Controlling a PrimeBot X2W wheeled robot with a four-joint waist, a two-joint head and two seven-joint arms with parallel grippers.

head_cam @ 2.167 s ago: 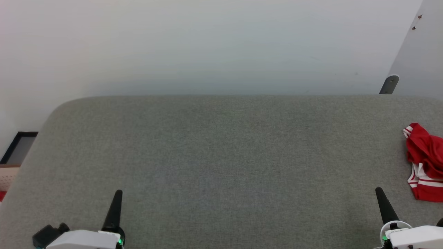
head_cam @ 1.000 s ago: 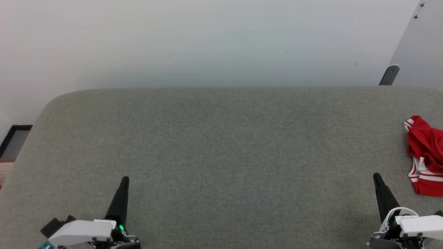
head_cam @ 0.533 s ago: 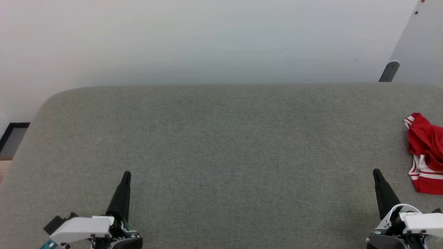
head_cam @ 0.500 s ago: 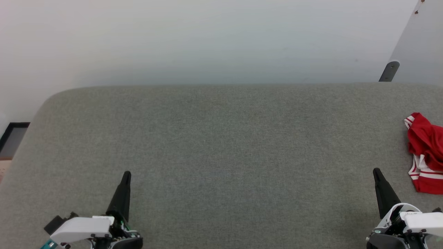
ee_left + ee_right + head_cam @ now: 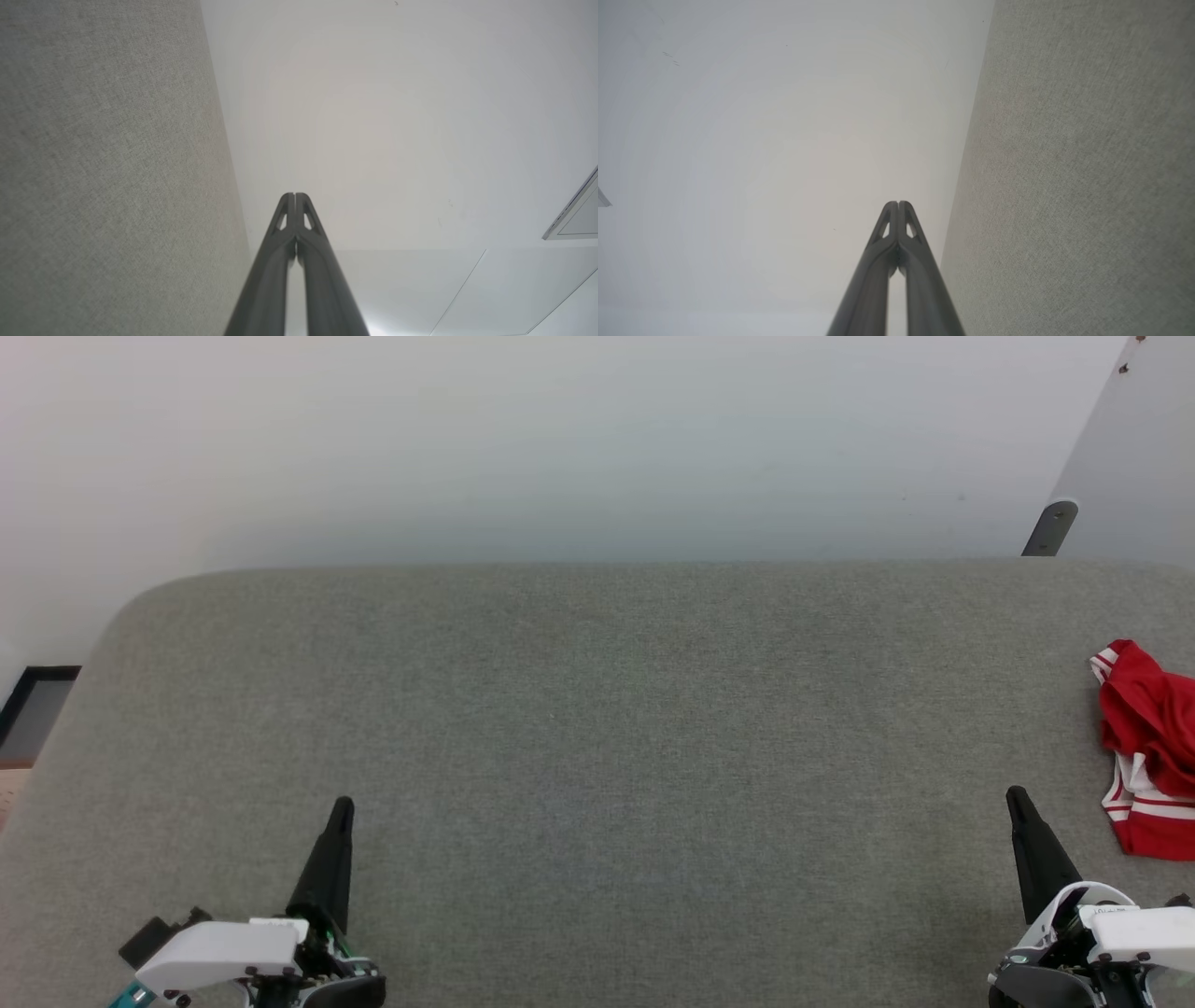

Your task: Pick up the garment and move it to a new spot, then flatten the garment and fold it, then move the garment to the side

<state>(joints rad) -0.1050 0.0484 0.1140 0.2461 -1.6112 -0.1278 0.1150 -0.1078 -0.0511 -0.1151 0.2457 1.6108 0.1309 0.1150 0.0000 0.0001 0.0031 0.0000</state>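
Note:
The garment [image 5: 1150, 747], red with white panels and striped trim, lies bunched at the far right edge of the grey surface [image 5: 597, 728], partly cut off by the head view's border. My right gripper [image 5: 1015, 795] stands shut at the lower right, a short way left of and below the garment, touching nothing. At the lower left my left gripper [image 5: 343, 805] is shut and empty too. In the left wrist view the left gripper [image 5: 294, 196] has its fingertips pressed together. The right gripper [image 5: 898, 204] looks the same in the right wrist view.
A pale wall [image 5: 560, 439] rises behind the grey surface. A grey bracket [image 5: 1047, 527] and a slanted white panel [image 5: 1130, 457] stand at the back right. A dark-framed object [image 5: 33, 709] sits off the surface's left edge.
The head view has shifted a little, so the surface sits higher in the picture. Both grippers have crept slightly forward and stay shut. The garment lies unmoved.

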